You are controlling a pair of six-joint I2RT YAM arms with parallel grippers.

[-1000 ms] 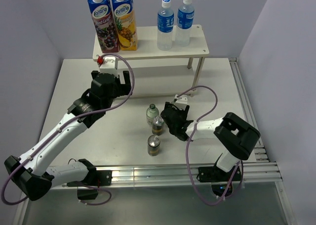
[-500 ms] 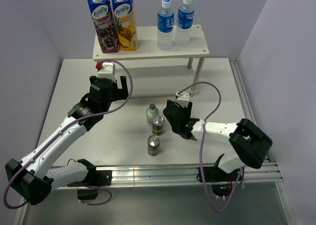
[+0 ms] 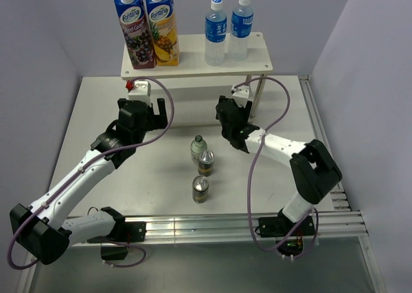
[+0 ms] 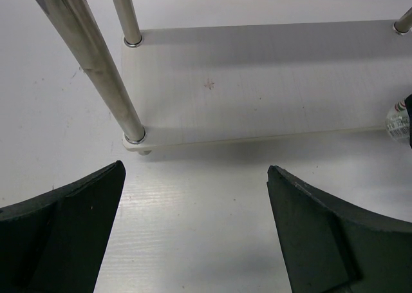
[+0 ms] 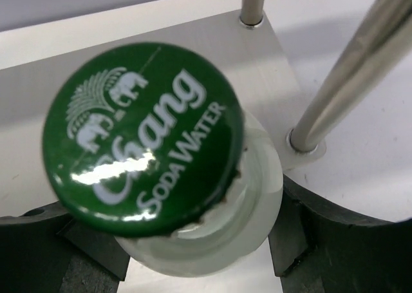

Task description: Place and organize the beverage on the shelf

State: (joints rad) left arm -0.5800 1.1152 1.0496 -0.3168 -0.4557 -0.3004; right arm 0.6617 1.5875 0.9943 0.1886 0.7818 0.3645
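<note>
Your left gripper (image 4: 195,172) hovers high in front of the left end of the cream-white two-tier shelf (image 3: 193,61). Its black fingers (image 4: 71,222) are spread wide with nothing between them, and they face the bare lower board.

At the left end of the shelf's top board, a tall blue grape juice carton (image 3: 134,29) and a tall blue pineapple juice carton (image 3: 161,26) stand side by side.

On the white table (image 3: 90,106), in front of the shelf's middle, stand a short clear bottle with a dark cap (image 3: 198,147) and, just beside it, a dark silver-topped can (image 3: 206,162). A second dark can (image 3: 201,189) stands farther from the shelf.

Right of centre on the top board, two clear blue-labelled, blue-capped water bottles (image 3: 215,32) stand close together.

Your right gripper (image 3: 225,116) is at the right end of the shelf's lower board, beside the thin front metal leg (image 5: 347,67). Its fingers are clamped on a clear glass bottle with a green Chang Soda Water cap (image 5: 145,132). Whether the base of this bottle rests on the board cannot be told.
</note>
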